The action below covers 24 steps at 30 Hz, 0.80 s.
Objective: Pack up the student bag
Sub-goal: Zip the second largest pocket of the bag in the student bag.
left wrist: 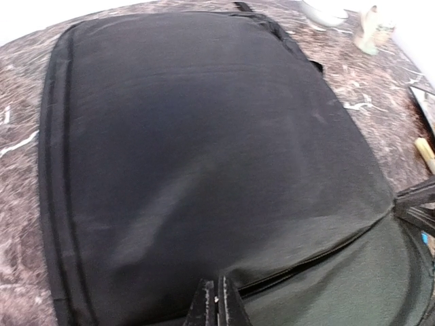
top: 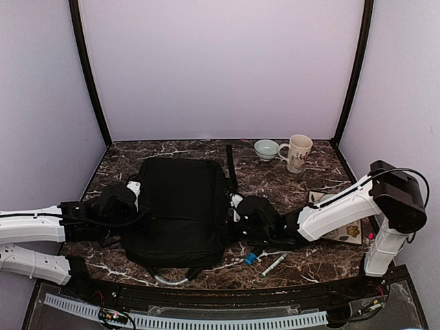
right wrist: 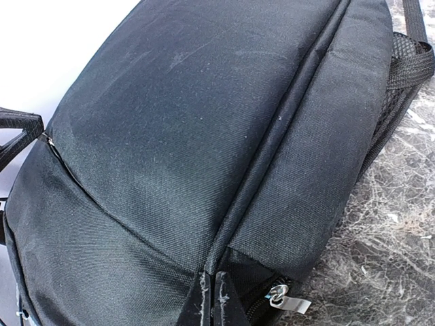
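Centrally, the student bag (top: 180, 210) is lying flat on the dark marble-patterned tabletop (top: 289, 189). Left fingers (left wrist: 204, 309) and right fingers (right wrist: 201, 302) are pressing fully closed against its opposite edges, the right beside a silver zipper pull (right wrist: 292, 303); whether either is pinching fabric cannot be told.

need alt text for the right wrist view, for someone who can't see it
A black student bag fills the frame, its raised seam running diagonally down into the right pincer, which is shut on it at the bottom edge. A silver zipper pull lies beside the pincer, with a mesh side pocket top right and marble table at right.
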Tool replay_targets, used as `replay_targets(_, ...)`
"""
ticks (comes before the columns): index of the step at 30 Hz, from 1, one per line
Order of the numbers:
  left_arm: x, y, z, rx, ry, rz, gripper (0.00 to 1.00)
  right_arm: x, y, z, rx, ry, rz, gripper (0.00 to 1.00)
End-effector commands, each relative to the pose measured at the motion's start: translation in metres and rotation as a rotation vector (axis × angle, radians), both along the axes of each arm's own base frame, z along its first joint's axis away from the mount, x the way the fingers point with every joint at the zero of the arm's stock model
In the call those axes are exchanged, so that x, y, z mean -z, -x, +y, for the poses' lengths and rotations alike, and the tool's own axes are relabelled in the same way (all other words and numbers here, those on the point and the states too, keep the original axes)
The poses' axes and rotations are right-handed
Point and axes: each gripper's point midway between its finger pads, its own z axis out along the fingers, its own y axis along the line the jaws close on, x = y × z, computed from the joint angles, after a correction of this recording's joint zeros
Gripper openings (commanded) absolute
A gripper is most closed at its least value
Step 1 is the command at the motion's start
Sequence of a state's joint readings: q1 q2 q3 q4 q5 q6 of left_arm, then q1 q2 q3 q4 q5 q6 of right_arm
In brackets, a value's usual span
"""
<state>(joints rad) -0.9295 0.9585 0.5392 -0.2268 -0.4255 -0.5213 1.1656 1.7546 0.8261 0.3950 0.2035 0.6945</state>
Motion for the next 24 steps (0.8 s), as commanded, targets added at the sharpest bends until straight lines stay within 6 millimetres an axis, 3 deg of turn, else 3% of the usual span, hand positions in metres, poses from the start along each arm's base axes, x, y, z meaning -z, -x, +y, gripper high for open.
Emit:
replay_targets(1, 0.006, 0.0, 0.035, -0.114, -0.1, -0.015, 0.0, 0.031, -0.005, -0.04, 0.09, 0.165, 0.013, 0.0)
replay_targets(14, 0.007, 0.001, 0.048, -0.167, -0.136, -0.016, 0.0, 0.03, -0.005, -0.042, 0.091, 0.173, 0.01, 0.0)
replay_targets(20, 0.005, 0.001, 0.041, -0.134, -0.106, -0.02, 0.0, 0.026, -0.005, -0.048, 0.103, 0.178, 0.002, 0.0)
replay_targets(24, 0.003, 0.004, 0.018, -0.021, -0.033, -0.021, 0.0, 0.024, -0.002, -0.046, 0.075, 0.167, -0.004, 0.0)
